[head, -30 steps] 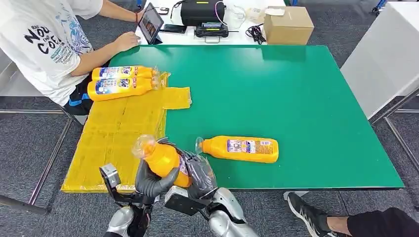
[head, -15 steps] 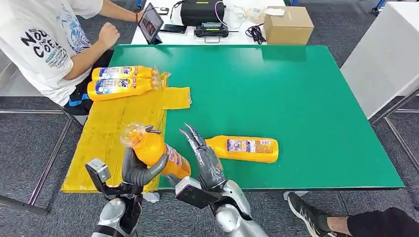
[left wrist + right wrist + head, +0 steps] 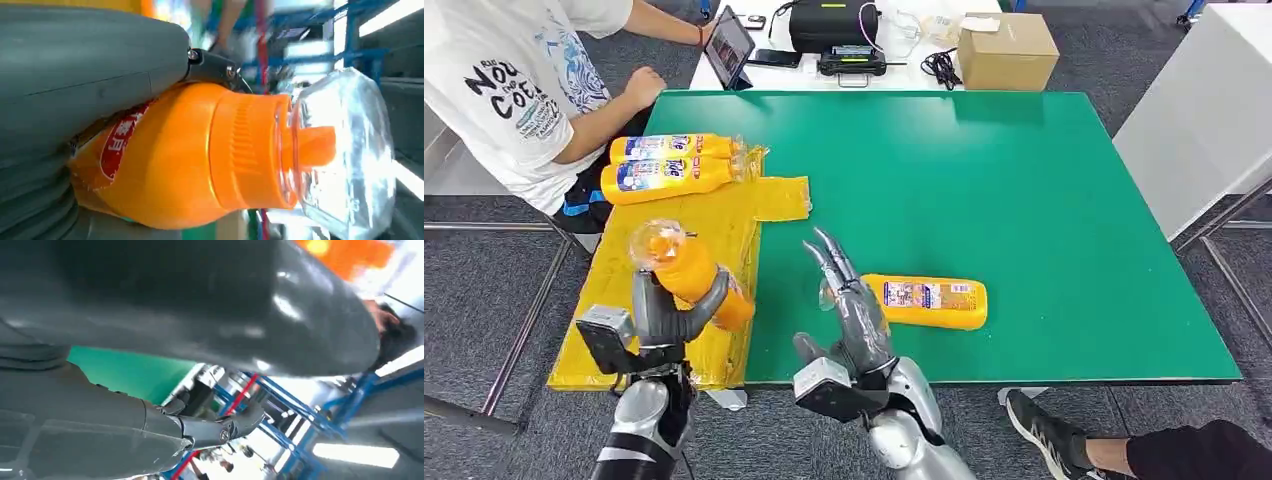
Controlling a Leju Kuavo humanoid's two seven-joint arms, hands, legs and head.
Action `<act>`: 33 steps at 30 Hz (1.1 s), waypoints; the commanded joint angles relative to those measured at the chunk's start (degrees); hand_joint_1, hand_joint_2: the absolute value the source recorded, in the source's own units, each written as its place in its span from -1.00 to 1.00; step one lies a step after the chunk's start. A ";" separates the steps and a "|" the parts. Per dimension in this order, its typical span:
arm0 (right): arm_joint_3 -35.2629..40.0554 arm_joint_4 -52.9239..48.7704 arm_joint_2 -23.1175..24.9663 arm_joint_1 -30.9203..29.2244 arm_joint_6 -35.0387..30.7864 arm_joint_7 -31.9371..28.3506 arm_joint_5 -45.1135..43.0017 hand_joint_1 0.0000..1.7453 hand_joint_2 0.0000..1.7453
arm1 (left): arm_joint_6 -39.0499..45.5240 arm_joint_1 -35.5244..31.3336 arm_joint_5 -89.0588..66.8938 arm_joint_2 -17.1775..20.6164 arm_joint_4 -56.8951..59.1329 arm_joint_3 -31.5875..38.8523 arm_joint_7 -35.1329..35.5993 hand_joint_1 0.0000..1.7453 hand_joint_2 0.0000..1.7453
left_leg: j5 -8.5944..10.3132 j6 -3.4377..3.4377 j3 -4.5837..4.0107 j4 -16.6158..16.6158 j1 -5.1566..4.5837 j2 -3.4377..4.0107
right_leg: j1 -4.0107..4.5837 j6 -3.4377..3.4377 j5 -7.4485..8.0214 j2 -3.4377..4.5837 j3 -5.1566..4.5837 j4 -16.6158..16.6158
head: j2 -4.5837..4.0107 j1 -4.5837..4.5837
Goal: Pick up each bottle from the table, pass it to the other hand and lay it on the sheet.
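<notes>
Head view: left hand [image 3: 669, 310] fingers grasp orange plastic bottle with clear cap [image 3: 686, 268], raised over yellow sheet [image 3: 639, 285], seemingly clear of it; right hand [image 3: 852, 310] fingers spread, holding nothing, above green surface [image 3: 1024, 190].

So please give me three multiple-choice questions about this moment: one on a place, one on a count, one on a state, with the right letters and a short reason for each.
1. Where does the bottle not yet picked up lie?
A. on the green table
B. on the yellow sheet
C. on the floor

2. How many bottles lie on the yellow sheet?
A. none
B. two
C. four

3. What is the state of the right hand?
A. it grips a bottle
B. it holds a box
C. it is open and holds nothing

Answers:
1 A: it lies on its side on the green table, right of the sheet.
2 B: two bottles lie side by side at the sheet's far end; the left hand holds a third bottle above it.
3 C: its fingers are spread, nothing between them.
</notes>
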 commanded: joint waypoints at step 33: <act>0.63 -2.19 -0.57 -5.69 6.71 -0.98 -4.88 -1.00 -1.00 | -1.71 -31.38 -72.93 15.39 52.75 -13.77 21.59 1.00 1.00 | 0.04 -0.09 0.32 -0.03 0.09 0.24 | 0.12 -0.28 0.07 0.09 0.29 0.00 | 0.00 0.02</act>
